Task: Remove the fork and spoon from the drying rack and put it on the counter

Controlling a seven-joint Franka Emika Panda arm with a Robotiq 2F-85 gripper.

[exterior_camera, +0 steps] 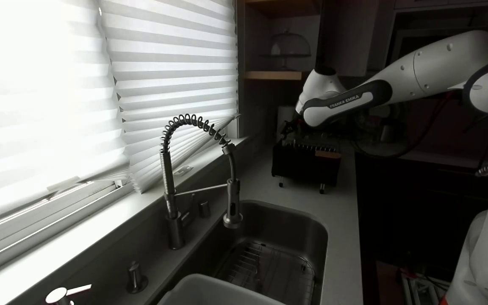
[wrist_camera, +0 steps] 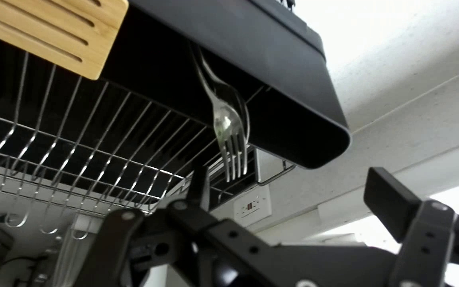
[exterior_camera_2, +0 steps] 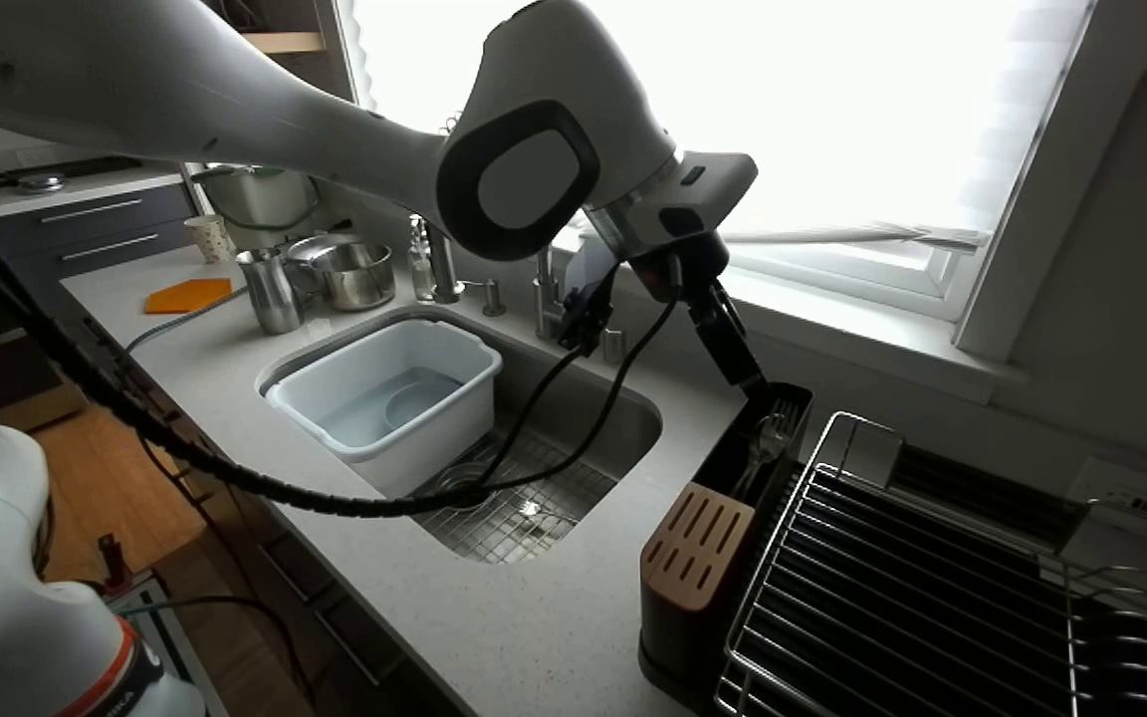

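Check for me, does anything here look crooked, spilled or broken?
Yes: the pleated window blind behind the coiled faucet hangs askew, its bottom slanting and fanned out unevenly near the windowsill instead of level. Whether it's damaged, I can't tell.

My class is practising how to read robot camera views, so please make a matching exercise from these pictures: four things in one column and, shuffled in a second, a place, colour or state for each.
Things
1. Gripper
2. Fork and spoon
3. Tub
4. Flat mat

Places, colours and states
A. Orange
B. In the sink
C. Open, jaws spread apart
D. In the drying rack

Right pairs
1-C
2-D
3-B
4-A
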